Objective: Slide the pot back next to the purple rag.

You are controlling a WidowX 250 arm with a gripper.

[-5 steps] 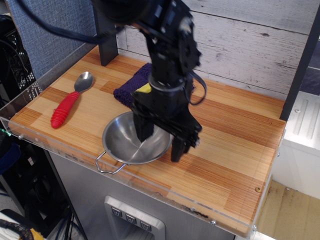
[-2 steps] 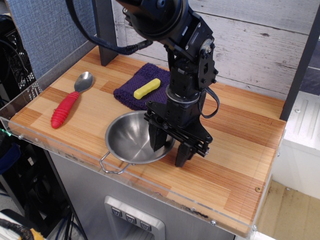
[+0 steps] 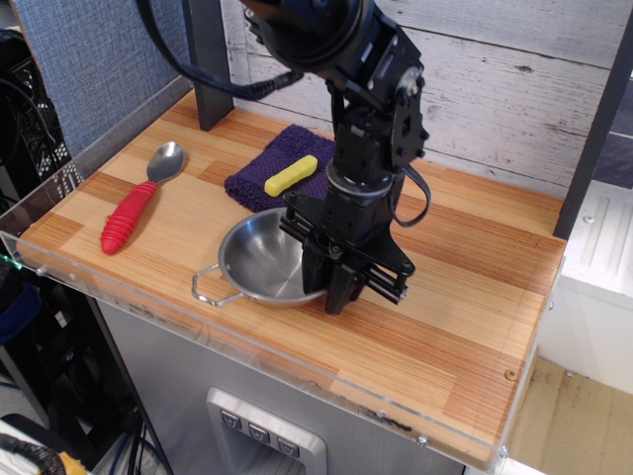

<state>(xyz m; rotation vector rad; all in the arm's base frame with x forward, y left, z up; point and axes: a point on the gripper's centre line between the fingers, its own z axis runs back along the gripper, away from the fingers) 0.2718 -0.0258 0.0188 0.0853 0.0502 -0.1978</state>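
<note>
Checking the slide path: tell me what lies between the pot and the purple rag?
Nothing: the pot already sits right against the purple rag's front edge in the observation.image view.

Arm descends from upper left, wrist vertical. Gripper (image 3: pixel 329 287) points straight down, fingers (image 3: pixel 339 293) drawn close together, nearly touching.

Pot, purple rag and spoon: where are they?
Pot (image 3: pixel 259 259), observation view, on its inner bowl.
Purple rag (image 3: pixel 259 176), observation view, on its fuzzy left part.
Spoon (image 3: pixel 129 216), observation view, on its red handle.
</note>
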